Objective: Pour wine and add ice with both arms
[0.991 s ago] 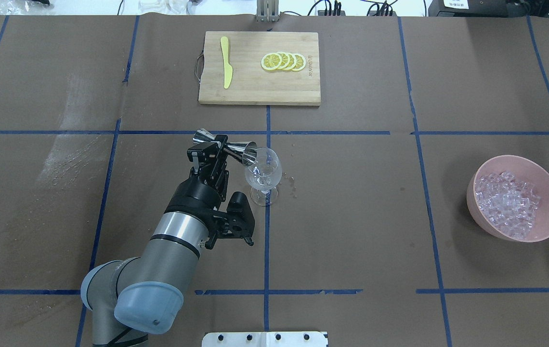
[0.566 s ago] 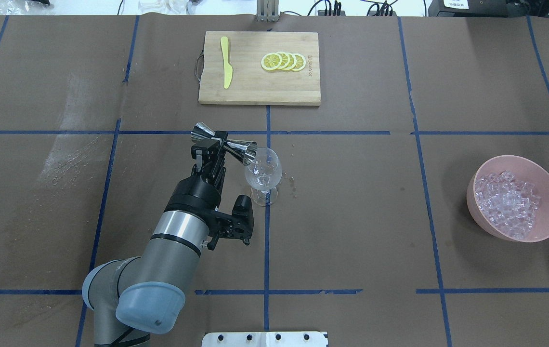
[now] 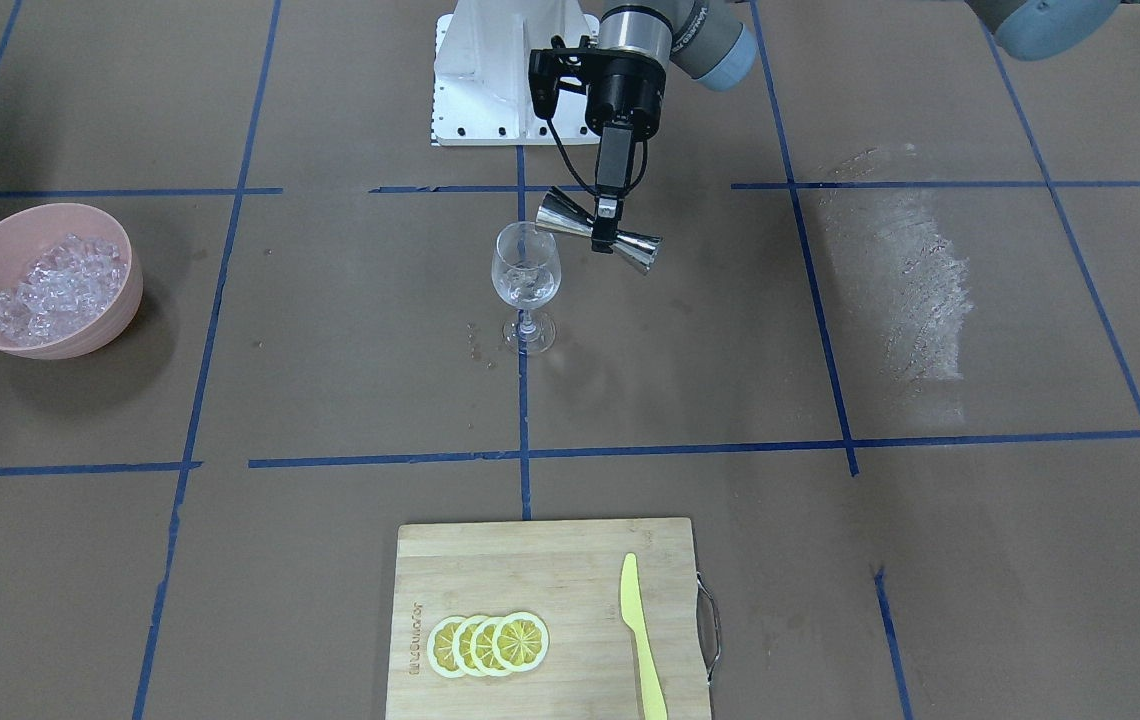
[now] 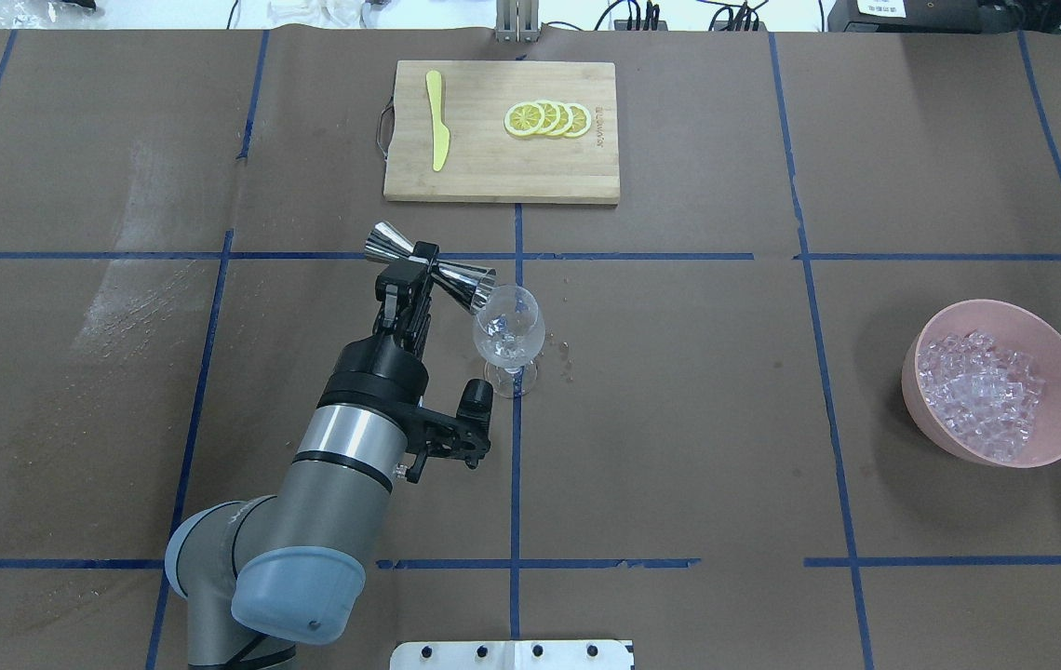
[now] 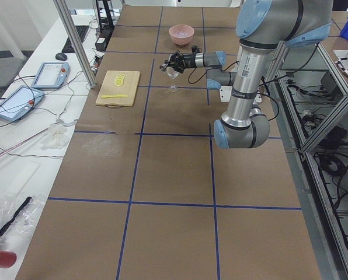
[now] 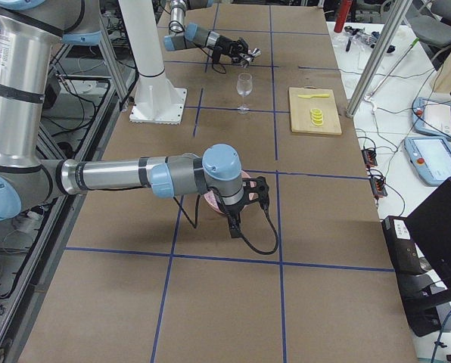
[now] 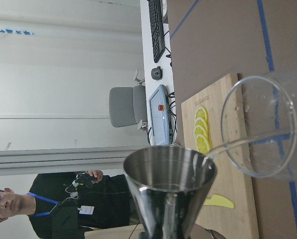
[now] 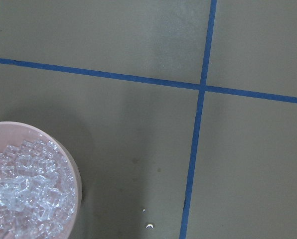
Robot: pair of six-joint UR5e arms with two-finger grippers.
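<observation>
My left gripper [image 4: 421,268] is shut on the waist of a steel double-cone jigger [image 4: 468,282]. The jigger lies tilted, its lower cone's lip at the rim of a stemmed wine glass [image 4: 510,330] that stands on the table. From the front the jigger [image 3: 635,250] hangs just right of the glass [image 3: 526,275]. The wine is too faint to make out. Ice [image 4: 982,391] fills a pink bowl [image 4: 914,372] at the right. My right gripper [image 6: 234,218] hovers over that bowl; it is open. Its wrist view catches the ice [image 8: 24,194].
A wooden cutting board [image 4: 493,177] at the far side holds lemon slices [image 4: 547,119] and a yellow knife [image 4: 437,121]. Small droplets [image 4: 566,352] dot the paper by the glass. A whitish smear [image 4: 135,298] marks the left. A person stands far off in the left wrist view.
The left wrist has turned and reached slightly farther from the robot. The jigger's back cone has risen away, while its front lip stays at the glass rim.
</observation>
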